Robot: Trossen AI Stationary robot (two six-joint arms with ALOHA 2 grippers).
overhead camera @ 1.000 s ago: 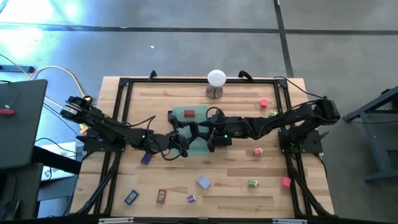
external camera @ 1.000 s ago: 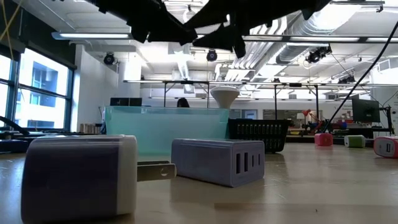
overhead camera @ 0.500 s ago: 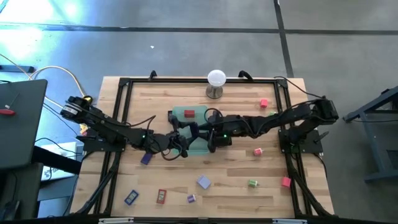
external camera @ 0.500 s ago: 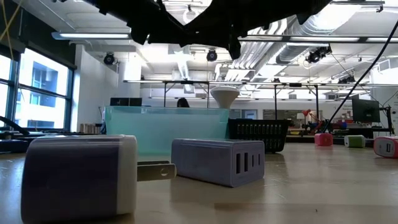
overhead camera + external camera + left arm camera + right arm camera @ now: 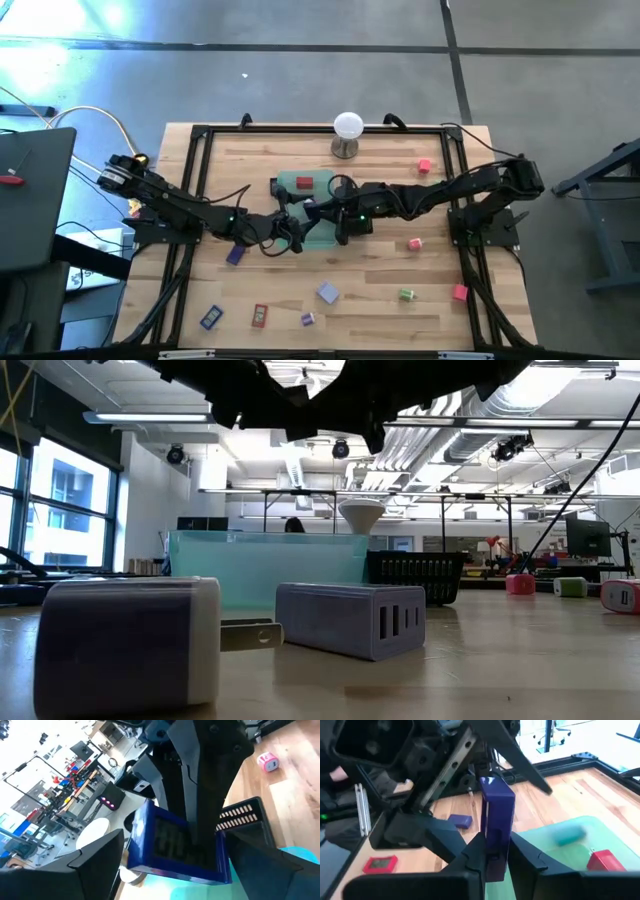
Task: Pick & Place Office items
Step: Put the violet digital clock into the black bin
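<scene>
Above the translucent green tray (image 5: 318,232) the two arms meet. The right gripper (image 5: 495,851) is clamped on a flat blue block with a dark screen (image 5: 175,846), its middle hidden. The left gripper (image 5: 167,865) stands apart around it.

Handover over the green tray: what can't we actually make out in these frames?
- High view: the blue block is partly hidden between the fingertips above the green tray.
- Low view: both arms are cut off by the top edge, so no grip shows.
- Left wrist view: the right end effector covers the block's middle between the left end effector fingers.
- Right wrist view: the teal item is blurred.
</scene>
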